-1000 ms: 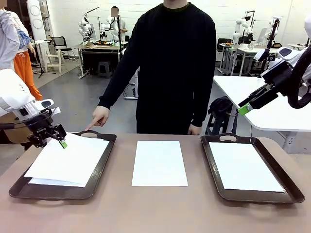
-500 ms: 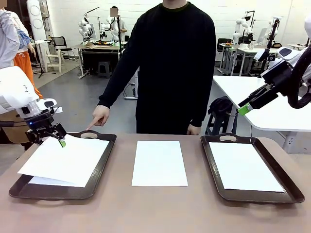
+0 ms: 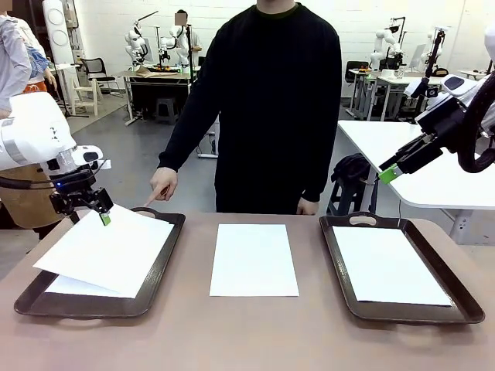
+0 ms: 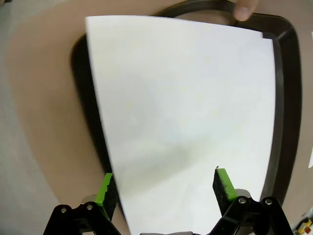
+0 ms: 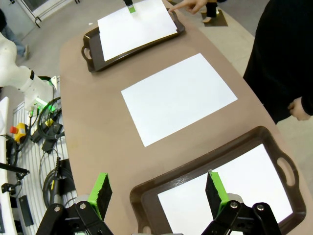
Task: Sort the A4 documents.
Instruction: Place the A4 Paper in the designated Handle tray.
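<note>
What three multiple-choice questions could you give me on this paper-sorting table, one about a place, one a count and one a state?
1. Where does the A4 sheet outside the trays lie?
A. On the table between the left tray and the right tray
B. On the floor
C. In the person's hand

2. How many dark brown trays are on the table?
A. One
B. Two
C. Three

3. How do the left gripper's jaws stand?
A. Shut on a tray handle
B. Shut on a pen
C. Open above the top sheet in the left tray

Answers: 1 A, it lies flat on bare table between them. 2 B, one sits at each side. 3 C, the wrist view shows the jaws wide apart over the paper.
</note>
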